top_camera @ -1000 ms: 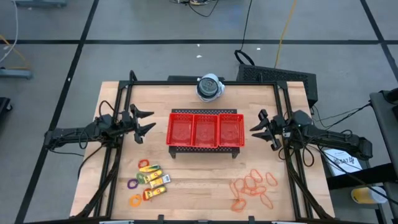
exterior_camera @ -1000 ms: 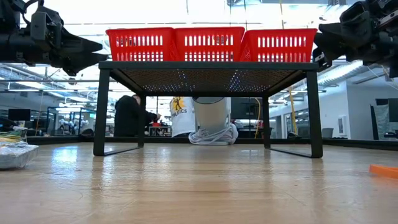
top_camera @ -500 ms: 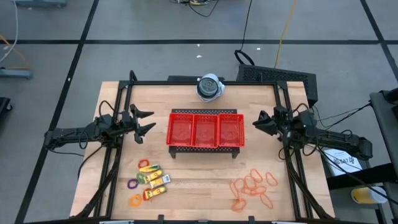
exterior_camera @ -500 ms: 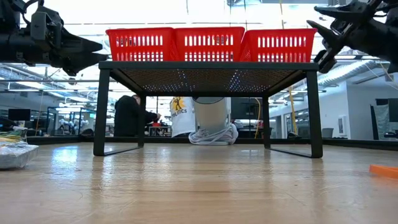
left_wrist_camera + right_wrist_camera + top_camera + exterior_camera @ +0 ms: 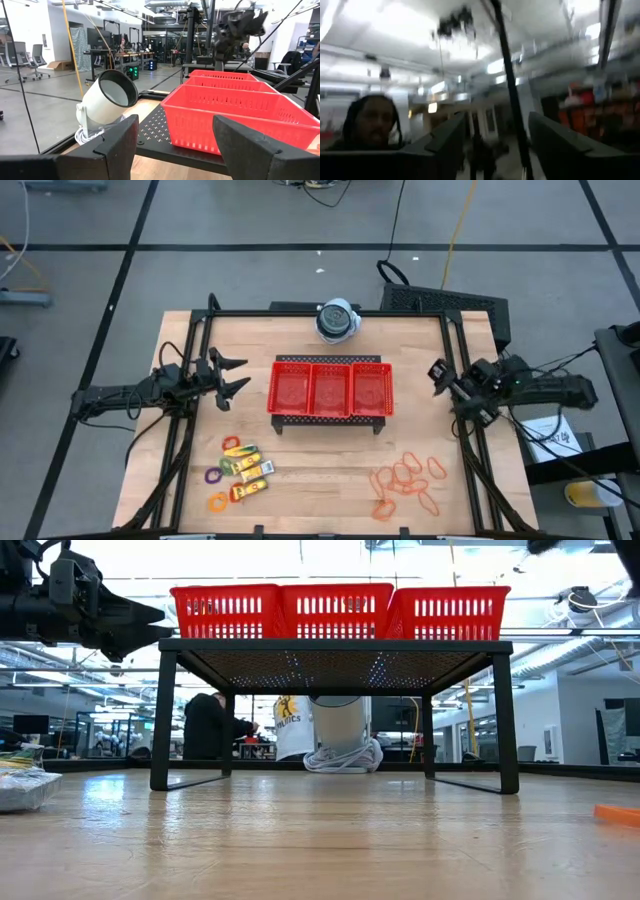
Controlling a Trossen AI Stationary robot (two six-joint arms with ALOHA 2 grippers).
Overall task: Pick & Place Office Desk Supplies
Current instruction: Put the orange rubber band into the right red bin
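Left tool [image 5: 232,374]: you have it hovering above the surface [image 5: 320,450] just left of the tray [image 5: 330,389], fingers spread wide, nothing between them. The left wrist view confirms the gap and looks across the tray's compartments.

Left arm pose: stretched in from the left edge, roughly level, tool pointing at the tray's left end.

Packets [image 5: 250,468]: small yellow labelled packets lying flat near the front left of the surface, well apart from your left tool. Judged light and fairly stiff; take one across its short sides.

Rings [image 5: 216,489]: purple, orange, green and pink ones lie touching or just beside the packets. Judged light, small and prone to skid; pinch across the rim, one finger inside the loop.

Tray: red mesh, three compartments, raised on a dark stand at mid-surface. All compartments look bare from above.

Device [image 5: 338,320]: round, white-grey, behind the tray at the far edge. Not your concern.

Bands [image 5: 405,482]: thin orange loops heaped at the front right. Judged soft, limp and likely to tangle; pinch a single strand at the heap's edge.

Right tool [image 5: 441,377]: held to the right of the tray, tilted upward; the right wrist view shows ceiling lights between spread fingers, empty.

Progress: judged at the start; nothing placed yet.
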